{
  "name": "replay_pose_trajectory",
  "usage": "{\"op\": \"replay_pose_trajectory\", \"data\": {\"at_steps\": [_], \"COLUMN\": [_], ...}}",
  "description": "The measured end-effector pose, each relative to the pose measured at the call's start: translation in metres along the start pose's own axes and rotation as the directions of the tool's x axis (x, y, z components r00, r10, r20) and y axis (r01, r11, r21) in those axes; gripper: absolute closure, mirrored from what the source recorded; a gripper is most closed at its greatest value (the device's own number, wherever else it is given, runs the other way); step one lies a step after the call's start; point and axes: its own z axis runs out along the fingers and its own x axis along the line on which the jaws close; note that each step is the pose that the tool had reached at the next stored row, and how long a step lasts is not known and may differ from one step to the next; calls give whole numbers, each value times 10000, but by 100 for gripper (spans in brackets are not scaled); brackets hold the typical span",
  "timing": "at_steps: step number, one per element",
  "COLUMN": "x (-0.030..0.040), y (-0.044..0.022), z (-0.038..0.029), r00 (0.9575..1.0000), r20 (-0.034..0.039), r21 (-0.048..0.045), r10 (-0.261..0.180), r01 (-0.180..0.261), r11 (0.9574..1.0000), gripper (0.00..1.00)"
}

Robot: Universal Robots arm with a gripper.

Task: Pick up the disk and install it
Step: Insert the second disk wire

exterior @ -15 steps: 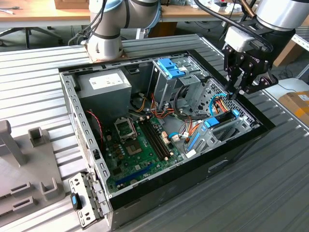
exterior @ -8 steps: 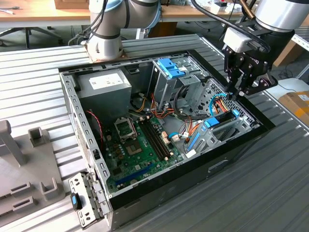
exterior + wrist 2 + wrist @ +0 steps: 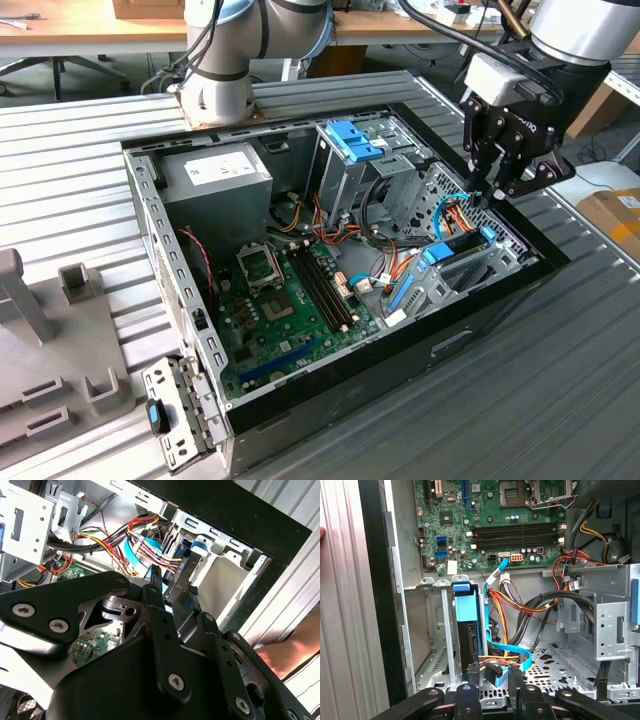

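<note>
The disk (image 3: 468, 630) stands on edge in its bay (image 3: 440, 640) by the case (image 3: 520, 285) wall (blue tab up), so the hand (image 3: 492, 676) hangs right above its cabled end, fingers apart, straddling the blue cable's black plug but not clamped.

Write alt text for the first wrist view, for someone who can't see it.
A black disk in blue rails stands on edge in a metal bay of an open computer case, with the gripper just over its near end. Beyond lie coloured cables and a green motherboard.
</note>
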Motion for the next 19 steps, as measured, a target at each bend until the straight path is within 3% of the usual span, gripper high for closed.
{"op": "replay_pose_trajectory", "data": {"at_steps": [6,9,17,19], "x": [0,0,3,18], "y": [0,-1,2,7], "z": [0,0,0,3], "r00": [10000,10000,10000,10000], "r20": [-2,-2,-1,93], "r21": [-22,-37,-57,-61], "r10": [-1,-2,-2,4], "r01": [1,2,2,-3], "r11": [10000,10000,10000,10000], "gripper": [64,84,84,84]}}
